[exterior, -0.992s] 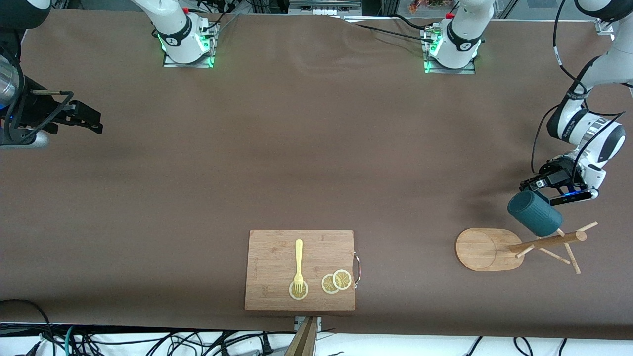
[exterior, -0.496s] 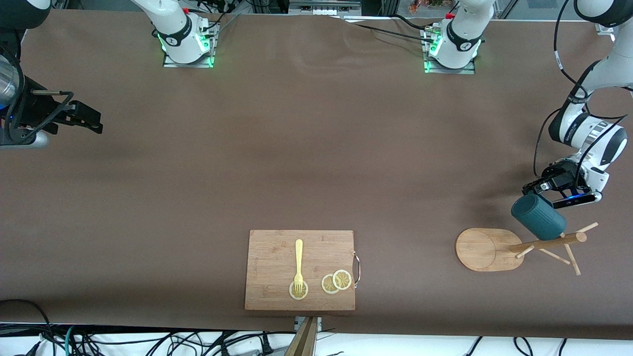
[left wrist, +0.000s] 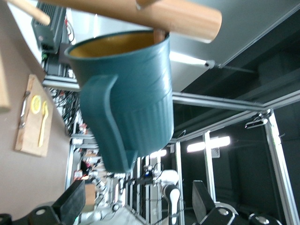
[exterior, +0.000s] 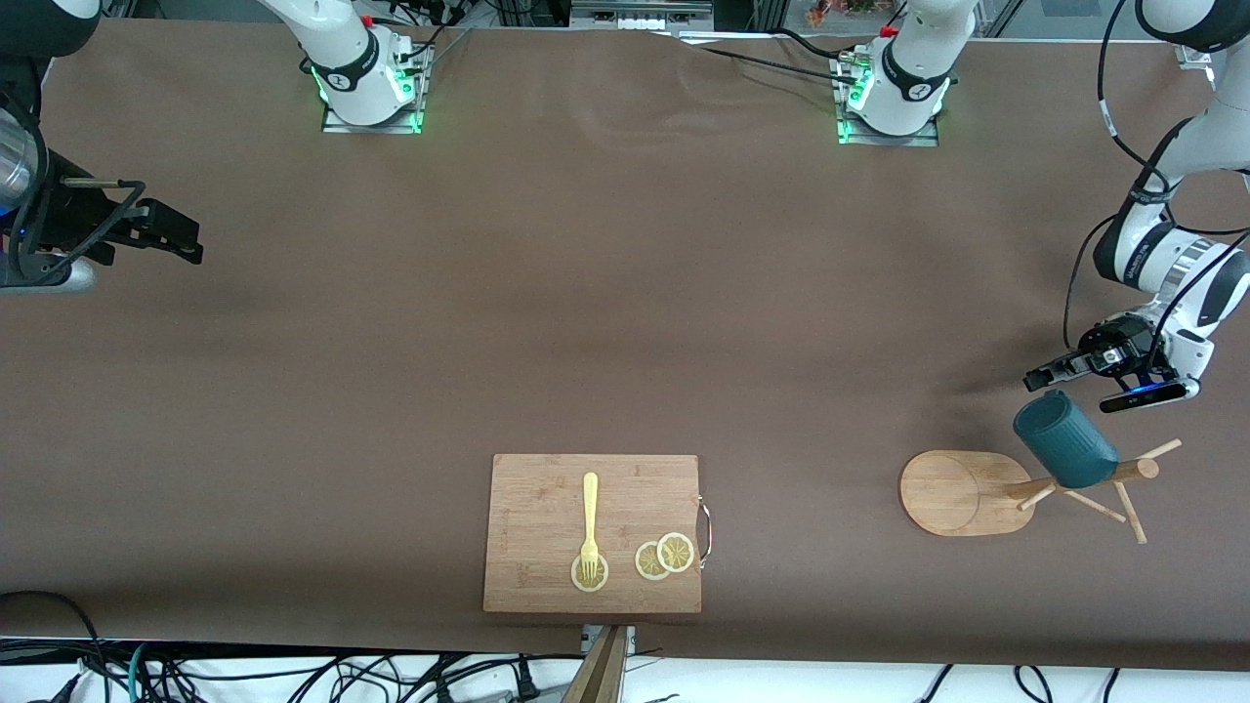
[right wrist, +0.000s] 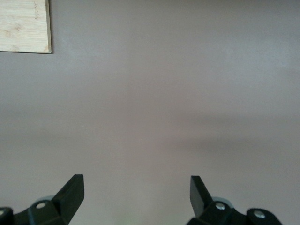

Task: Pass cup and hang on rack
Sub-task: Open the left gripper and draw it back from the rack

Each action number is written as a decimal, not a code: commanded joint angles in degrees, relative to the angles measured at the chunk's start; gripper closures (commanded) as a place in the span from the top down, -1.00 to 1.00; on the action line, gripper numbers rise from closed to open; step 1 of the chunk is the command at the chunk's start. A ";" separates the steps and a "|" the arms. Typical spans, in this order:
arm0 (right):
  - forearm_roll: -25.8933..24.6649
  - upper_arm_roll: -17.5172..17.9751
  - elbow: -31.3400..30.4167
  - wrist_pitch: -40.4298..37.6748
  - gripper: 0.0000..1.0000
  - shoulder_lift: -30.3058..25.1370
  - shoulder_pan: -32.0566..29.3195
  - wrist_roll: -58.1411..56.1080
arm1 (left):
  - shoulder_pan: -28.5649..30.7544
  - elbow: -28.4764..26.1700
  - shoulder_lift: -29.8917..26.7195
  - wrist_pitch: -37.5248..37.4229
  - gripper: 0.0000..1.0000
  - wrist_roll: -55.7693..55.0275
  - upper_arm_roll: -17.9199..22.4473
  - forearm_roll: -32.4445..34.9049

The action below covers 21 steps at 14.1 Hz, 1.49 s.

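On the light wooden mug tree, toward the left arm's end of the table, you have the ribbed dark teal mug hung on a peg. Your left gripper is spread wide just beside it, holding nothing. Your right gripper waits, fingers apart. Only pulling clear is left.

Brown-covered table, cables along its near edge

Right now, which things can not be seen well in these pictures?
1. The peg carrying the cup: front view, cup body covers it; left wrist view, it disappears into the cup's mouth.
2. Base of the rack: left wrist view, mostly cut by the edge.
3. Arm of the waiting right gripper: front view, cut by the edge.
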 commanded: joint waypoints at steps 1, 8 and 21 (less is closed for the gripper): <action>-0.12 0.55 0.85 -0.15 1.00 0.23 -0.64 0.16 | 1.68 1.79 0.15 -2.91 1.00 -0.13 -0.31 6.67; -0.12 0.55 0.85 -0.15 1.00 0.23 -0.64 0.16 | 1.68 5.38 -8.80 -5.90 1.00 -4.15 -0.65 27.05; -0.21 0.55 0.85 -0.33 1.00 0.23 -0.64 0.16 | -18.33 24.11 -25.60 1.72 1.00 -22.00 -1.62 69.16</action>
